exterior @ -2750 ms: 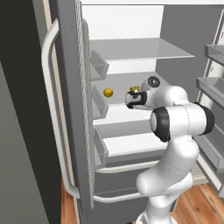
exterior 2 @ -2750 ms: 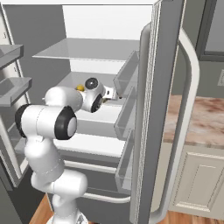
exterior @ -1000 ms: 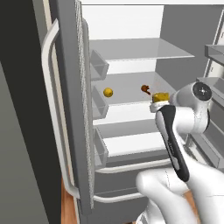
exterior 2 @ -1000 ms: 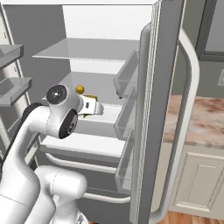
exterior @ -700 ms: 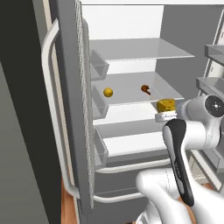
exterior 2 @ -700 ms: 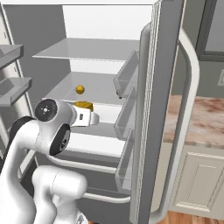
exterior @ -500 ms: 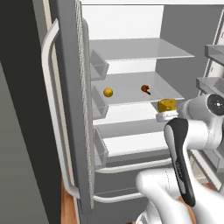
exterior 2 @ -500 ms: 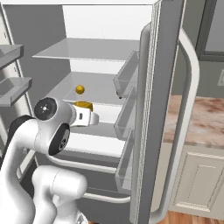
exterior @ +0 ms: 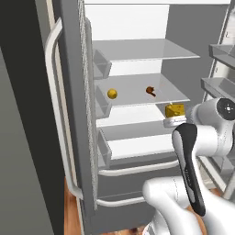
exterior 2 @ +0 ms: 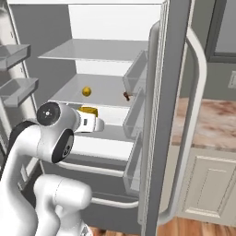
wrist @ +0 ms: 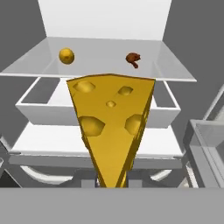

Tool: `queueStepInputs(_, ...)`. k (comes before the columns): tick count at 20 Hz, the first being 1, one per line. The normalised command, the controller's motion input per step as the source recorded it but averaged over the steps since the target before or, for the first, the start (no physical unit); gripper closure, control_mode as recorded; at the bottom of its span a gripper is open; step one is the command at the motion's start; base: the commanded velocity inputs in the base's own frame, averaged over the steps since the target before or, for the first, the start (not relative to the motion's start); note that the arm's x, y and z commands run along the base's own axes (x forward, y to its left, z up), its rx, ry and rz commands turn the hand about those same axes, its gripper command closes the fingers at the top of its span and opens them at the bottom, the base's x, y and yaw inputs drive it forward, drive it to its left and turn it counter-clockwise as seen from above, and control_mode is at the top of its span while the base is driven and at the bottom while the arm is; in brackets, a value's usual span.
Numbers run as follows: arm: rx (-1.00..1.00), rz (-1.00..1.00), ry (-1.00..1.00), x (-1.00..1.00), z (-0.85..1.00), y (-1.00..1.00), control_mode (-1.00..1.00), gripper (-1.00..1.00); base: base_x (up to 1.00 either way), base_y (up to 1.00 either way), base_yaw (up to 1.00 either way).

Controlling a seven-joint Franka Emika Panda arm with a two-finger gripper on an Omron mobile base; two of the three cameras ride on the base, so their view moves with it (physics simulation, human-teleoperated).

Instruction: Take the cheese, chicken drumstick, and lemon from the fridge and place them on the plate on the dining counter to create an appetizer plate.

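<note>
Yellow-orange cheese [wrist: 111, 127] at frame centre, clamped in the gripper [exterior: 173, 120]; lemon [wrist: 66, 55], chicken drumstick [wrist: 133, 58] middle shelf; no legible markings.

yellow-orange holed cheese [wrist: 112, 127], yellow lemon [exterior: 112, 93], reddish-brown drumstick [exterior: 150, 90]

My fingertips show low in the hand view — they stand on either side of the cheese [wrist: 111, 127], and its narrow end runs off behind the grey band at the bottom. In the left base view my own forearm hides the lower edge of that wedge and my gripper [exterior: 174, 120] is mostly masked, so how the jaws stand cannot be read there. The chicken drumstick [exterior: 150, 90] and the lemon [exterior: 112, 93] are too small for surface detail. The fridge [exterior 2: 154, 115] is cut off by the top edge of both base views.
</note>
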Motion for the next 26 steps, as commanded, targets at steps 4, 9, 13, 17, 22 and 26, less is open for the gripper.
queueStepInputs(4,0.0,0.0,0.0,0.0,0.0,0.0,1.0,1.0,-0.9,0.0,0.0)
queueStepInputs(9,0.0,0.0,0.0,0.0,0.0,0.0,1.0,1.0,-0.72,0.0,0.0)
queueStepInputs(13,0.0,0.0,0.0,0.0,0.0,0.0,1.0,1.0,-0.59,0.01,0.0)
queueStepInputs(17,0.0,0.0,0.0,0.0,0.0,0.0,1.0,1.0,-0.44,0.01,0.02)
queueStepInputs(22,0.0,0.0,0.0,0.0,0.0,0.0,1.0,1.0,-0.48,0.0,0.08)
queueStepInputs(26,0.0,0.0,0.0,0.0,0.0,0.0,1.0,1.0,-0.33,0.0,0.23)
